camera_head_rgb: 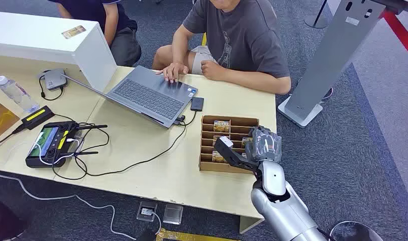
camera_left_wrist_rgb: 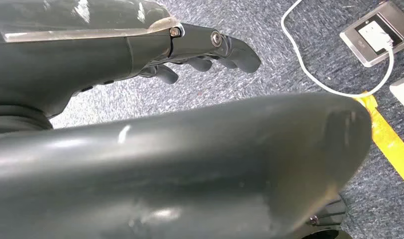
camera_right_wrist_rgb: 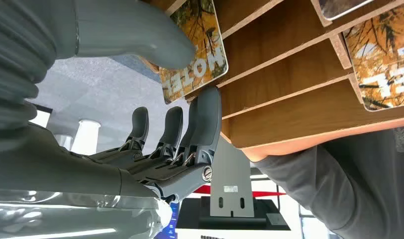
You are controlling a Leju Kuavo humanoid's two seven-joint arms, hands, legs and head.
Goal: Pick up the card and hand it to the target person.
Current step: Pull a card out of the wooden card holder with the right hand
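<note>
Right hand [camera_right_wrist_rgb: 155,114] was just pinching a card [camera_right_wrist_rgb: 195,50] in the rack [camera_head_rgb: 208,143]; lifting and handover looked still to do.

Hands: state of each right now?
Left hand: hangs over grey carpet, fingers curled, holding nothing.
Right hand: pinches orange printed hotel card at brown wooden slotted rack.

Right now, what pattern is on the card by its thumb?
Autumn orange leaves on the card, clearest from the right wrist.

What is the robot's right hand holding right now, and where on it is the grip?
The right hand pinches a hotel card at its outer end, thumb on one face and a finger at its edge; the rest sits in the wooden rack.
</note>
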